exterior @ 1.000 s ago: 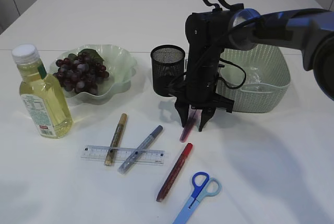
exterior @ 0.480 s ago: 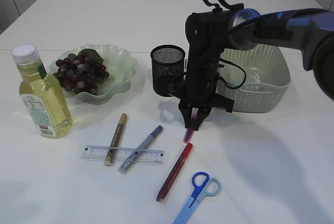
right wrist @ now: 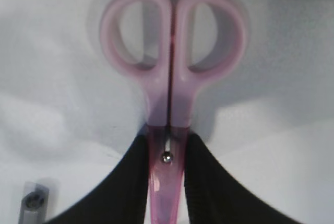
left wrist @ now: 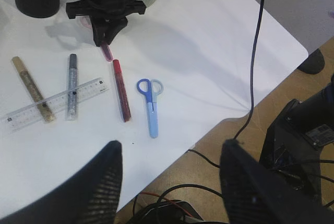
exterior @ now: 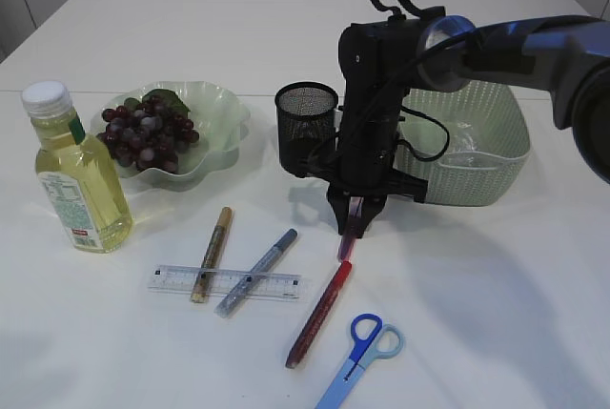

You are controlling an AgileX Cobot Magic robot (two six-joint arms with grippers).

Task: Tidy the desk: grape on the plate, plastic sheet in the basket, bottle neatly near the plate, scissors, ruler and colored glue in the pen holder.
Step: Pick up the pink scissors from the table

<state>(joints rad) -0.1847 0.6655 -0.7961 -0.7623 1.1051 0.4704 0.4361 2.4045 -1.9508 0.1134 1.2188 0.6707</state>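
My right gripper (exterior: pixel 355 221) is shut on pink scissors (exterior: pixel 348 240) just in front of the black mesh pen holder (exterior: pixel 307 123). In the right wrist view the jaws (right wrist: pixel 167 153) pinch the scissors (right wrist: pixel 169 98) near the pivot, handles pointing away. Blue scissors (exterior: pixel 362 352), a clear ruler (exterior: pixel 276 285) and gold (exterior: pixel 212 249), silver (exterior: pixel 259 269) and red (exterior: pixel 319 314) glue pens lie on the table. Grapes (exterior: pixel 148 132) sit on the green plate (exterior: pixel 224 109). The bottle (exterior: pixel 81 180) stands at the left. My left gripper (left wrist: pixel 171 145) is open and empty over the table's edge.
The pale green basket (exterior: pixel 481 166) stands right of the pen holder, behind my right arm. Whether the plastic sheet is in it I cannot tell. In the left wrist view, cables and floor lie beyond the table edge (left wrist: pixel 209 130).
My right gripper closed on the pink scissors, and their lower end swung in under the jaws. Everything else stayed put.
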